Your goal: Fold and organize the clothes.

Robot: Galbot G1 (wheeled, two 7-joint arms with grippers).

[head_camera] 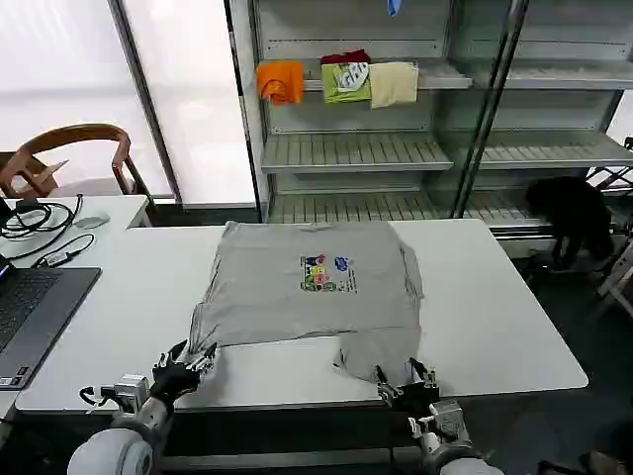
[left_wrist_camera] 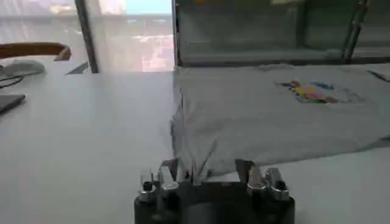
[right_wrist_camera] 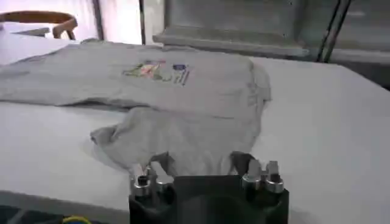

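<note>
Left hand (head_camera: pixel 186 364) open at shirt (head_camera: pixel 312 287) corner | right hand (head_camera: pixel 406 384) open at hem | logo upright, shirt lengthwise away

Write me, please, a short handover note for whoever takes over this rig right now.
Left gripper: jaws open, at the shirt's near left corner, low over the table.
Right gripper: jaws open, at the flap of shirt hanging toward the near edge on the right side.
The shirt lies spread out with its printed logo facing up; its near right part is rumpled.
Done: shirt laid out, mostly flat.
Left: grip both near corners, make the folds, then put the shirt away. No fold looks finished yet.
</note>
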